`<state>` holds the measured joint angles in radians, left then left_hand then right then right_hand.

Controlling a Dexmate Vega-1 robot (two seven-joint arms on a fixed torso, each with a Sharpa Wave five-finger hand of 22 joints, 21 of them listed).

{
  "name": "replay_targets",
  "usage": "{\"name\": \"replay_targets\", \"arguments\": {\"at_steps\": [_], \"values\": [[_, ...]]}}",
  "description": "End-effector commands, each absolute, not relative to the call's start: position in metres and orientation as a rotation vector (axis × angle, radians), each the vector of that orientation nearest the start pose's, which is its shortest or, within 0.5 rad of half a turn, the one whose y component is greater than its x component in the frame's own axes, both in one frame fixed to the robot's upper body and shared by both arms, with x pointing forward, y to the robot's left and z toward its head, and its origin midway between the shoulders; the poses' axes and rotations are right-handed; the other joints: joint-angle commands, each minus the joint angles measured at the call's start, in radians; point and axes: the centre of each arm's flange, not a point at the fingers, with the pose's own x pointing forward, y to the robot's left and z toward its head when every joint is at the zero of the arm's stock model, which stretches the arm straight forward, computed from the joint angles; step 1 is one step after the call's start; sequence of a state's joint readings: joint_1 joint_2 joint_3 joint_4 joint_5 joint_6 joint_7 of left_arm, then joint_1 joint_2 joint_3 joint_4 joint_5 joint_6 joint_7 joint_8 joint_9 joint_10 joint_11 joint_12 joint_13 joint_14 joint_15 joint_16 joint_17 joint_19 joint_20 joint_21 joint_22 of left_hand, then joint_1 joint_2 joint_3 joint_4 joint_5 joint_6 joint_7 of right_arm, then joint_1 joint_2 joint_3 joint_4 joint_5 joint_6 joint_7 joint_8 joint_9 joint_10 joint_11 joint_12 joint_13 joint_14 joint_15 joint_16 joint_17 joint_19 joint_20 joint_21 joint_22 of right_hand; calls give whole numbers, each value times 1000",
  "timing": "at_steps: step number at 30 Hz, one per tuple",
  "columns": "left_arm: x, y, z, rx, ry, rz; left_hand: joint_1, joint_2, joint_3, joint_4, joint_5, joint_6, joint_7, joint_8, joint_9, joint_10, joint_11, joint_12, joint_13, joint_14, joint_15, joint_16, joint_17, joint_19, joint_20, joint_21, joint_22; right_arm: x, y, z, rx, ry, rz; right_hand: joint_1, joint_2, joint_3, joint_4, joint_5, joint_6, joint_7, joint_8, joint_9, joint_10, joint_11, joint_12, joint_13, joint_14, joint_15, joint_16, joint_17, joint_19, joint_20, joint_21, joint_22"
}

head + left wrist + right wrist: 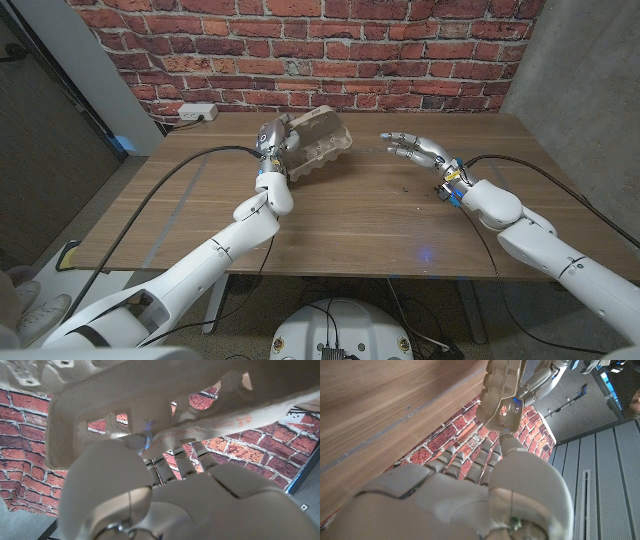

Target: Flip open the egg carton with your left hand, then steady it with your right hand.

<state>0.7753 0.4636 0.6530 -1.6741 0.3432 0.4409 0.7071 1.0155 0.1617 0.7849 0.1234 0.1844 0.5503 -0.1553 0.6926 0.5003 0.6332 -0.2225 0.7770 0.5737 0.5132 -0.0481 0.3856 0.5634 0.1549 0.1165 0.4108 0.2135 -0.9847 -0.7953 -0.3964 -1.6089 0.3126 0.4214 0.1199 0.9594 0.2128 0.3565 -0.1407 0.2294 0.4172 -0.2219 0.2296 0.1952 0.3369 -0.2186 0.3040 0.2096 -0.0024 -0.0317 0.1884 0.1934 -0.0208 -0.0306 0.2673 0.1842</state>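
Note:
A grey cardboard egg carton (318, 145) is held in the air over the back middle of the wooden table (360, 220), its lid raised and tilted. My left hand (270, 140) is at the carton's left end and grips the lid. In the left wrist view the lid (150, 405) lies right over my left hand (165, 490), with the thumb on one face and the fingers reaching behind its edge. My right hand (415, 150) hovers to the right of the carton, a short gap away, fingers spread and holding nothing. In the right wrist view my right hand (470, 490) points toward the carton (502, 390).
A white power strip (198, 112) lies at the back left corner by the brick wall. Black cables (190, 170) run along the table to both arms. A grey concrete wall stands at the right.

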Motion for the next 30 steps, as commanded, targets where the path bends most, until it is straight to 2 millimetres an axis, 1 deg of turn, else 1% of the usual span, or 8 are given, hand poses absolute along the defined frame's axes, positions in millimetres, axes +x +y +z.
{"name": "replay_targets", "arguments": {"at_steps": [1, 9, 10, 12, 13, 17, 18, 30], "values": [[602, 167, 17, 963, -782, 525, -24, 50, -1, -7, -2, 13, 0, 0, -2, 30, 14, 6, 0, 3, -151, -7, 7, 3, 10, 5, -1, 555, -252, -4, -685, -792, 520, 38, -1, 42, 7, 15, -28, 0, -15, 3, -24, 1, -14, 2, -29, -96, 0, 5, -18, -20, -11, 3], [603, 163, 13, 1005, -772, 511, -22, 49, -2, -7, -4, 15, -2, -3, -7, 30, 14, 9, -5, 2, -153, -11, 12, 1, 10, 5, -2, 549, -244, 0, -792, -792, 540, 51, 4, 82, 41, 27, -59, 0, -29, 6, -84, 2, -44, 2, -75, -87, 1, 10, -52, -21, -30, 4], [603, 163, 13, 1007, -765, 512, -22, 49, -2, -7, -5, 15, -3, -4, -7, 30, 14, 9, -6, 2, -152, -11, 13, 0, 11, 5, -2, 548, -243, 0, -807, -785, 551, 51, 9, 97, 57, 31, -61, -1, -30, 7, -94, 2, -49, 2, -86, -83, 2, 13, -58, -23, -34, 5], [603, 162, 12, 1004, -759, 500, -21, 49, -2, -8, -5, 16, -3, -5, -8, 30, 14, 9, -7, 2, -151, -12, 14, 0, 10, 5, -3, 548, -240, 1, -844, -774, 563, 62, 19, 162, 112, 50, -75, -1, -34, 9, -128, 2, -64, 4, -124, -76, 7, 22, -93, -25, -47, 8], [603, 162, 12, 1002, -753, 502, -21, 49, -2, -8, -5, 17, -4, -5, -9, 30, 14, 9, -7, 1, -151, -13, 14, -1, 11, 5, -3, 547, -238, 1, -864, -769, 566, 67, 14, 183, 127, 57, -83, -1, -36, 9, -133, 2, -65, 5, -139, -78, 6, 24, -107, -19, -51, 9], [604, 161, 11, 976, -711, 485, -19, 48, -1, -7, -6, 18, -4, -7, -11, 31, 14, 11, -10, -2, -149, -17, 15, -2, 10, 6, -3, 546, -231, 2, -941, -739, 582, 84, 16, 239, 162, 75, -96, -1, -39, 10, -161, 2, -75, 6, -170, -77, 7, 28, -135, -18, -57, 12], [605, 161, 11, 966, -704, 474, -19, 48, -1, -8, -6, 18, -4, -7, -12, 31, 14, 11, -10, -3, -148, -18, 16, -2, 11, 6, -3, 546, -229, 2, -966, -731, 585, 99, 16, 275, 178, 88, -104, -1, -40, 10, -177, 2, -80, 7, -174, -77, 13, 29, -140, -19, -54, 14], [601, 159, 10, 948, -683, 454, -17, 48, -1, -8, -7, 22, 2, -12, -18, 32, 14, 16, -16, -6, -144, -26, 20, -8, 14, 5, -5, 549, -215, 3, -1087, -699, 600, 122, 10, 318, 194, 100, -104, 0, -39, 9, -166, 7, -79, -4, -197, -70, 9, 23, -156, -33, -53, 15]]}}
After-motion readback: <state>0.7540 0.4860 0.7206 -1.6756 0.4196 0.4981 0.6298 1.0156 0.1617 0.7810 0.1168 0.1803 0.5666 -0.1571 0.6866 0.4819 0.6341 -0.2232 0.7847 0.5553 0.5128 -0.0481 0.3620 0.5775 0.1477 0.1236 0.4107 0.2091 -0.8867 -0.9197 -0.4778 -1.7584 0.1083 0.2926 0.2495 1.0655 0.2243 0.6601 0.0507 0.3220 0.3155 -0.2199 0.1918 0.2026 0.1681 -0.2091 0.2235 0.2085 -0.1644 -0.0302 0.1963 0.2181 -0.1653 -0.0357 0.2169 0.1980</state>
